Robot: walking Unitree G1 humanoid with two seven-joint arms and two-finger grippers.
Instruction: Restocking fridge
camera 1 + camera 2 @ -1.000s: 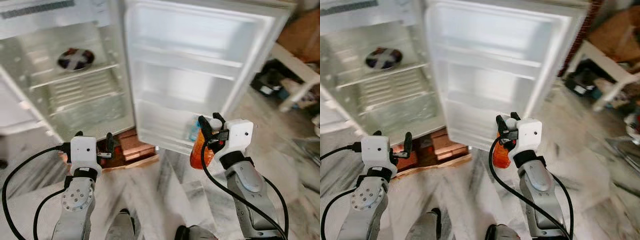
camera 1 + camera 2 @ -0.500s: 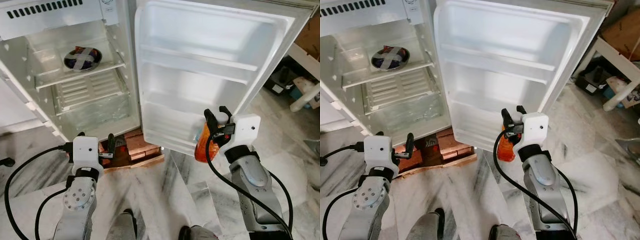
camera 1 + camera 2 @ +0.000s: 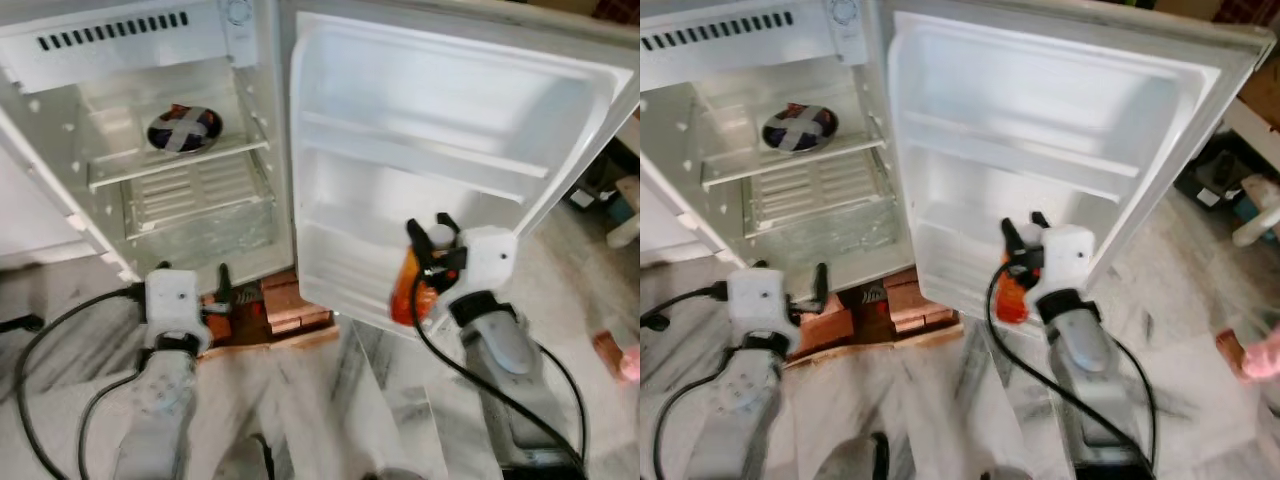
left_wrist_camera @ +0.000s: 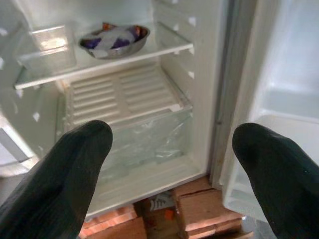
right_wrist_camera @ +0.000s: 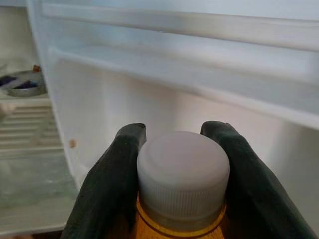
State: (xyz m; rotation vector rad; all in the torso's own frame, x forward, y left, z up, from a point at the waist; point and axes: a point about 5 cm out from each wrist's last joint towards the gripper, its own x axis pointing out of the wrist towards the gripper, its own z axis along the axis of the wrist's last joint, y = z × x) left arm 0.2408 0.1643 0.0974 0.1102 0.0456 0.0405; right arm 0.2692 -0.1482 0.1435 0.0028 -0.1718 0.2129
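Observation:
The small white fridge (image 3: 120, 60) stands wide open, its door (image 3: 450, 120) swung to the right with bare door shelves. My right gripper (image 3: 432, 240) is shut on an orange bottle (image 3: 405, 290) with a white cap (image 5: 183, 174), held just in front of the door's lowest shelf (image 3: 345, 270). In the right wrist view both black fingers (image 5: 112, 184) clamp the bottle's neck. My left gripper (image 4: 174, 154) is open and empty, low before the fridge body. A metal bowl (image 3: 184, 128) of wrapped food sits on the glass shelf (image 3: 170, 165).
A clear crisper drawer (image 4: 144, 142) sits under the glass shelf. Bricks and a wooden board (image 3: 280, 310) prop the fridge's base on the marble floor (image 3: 330, 400). Clutter and a white bench (image 3: 1255, 210) lie to the right, where something pink (image 3: 1252, 356) shows at the edge.
The camera has shifted, so the fridge sits larger and more to the right in view. My right gripper with the bottle is closer to the lowest door shelf.

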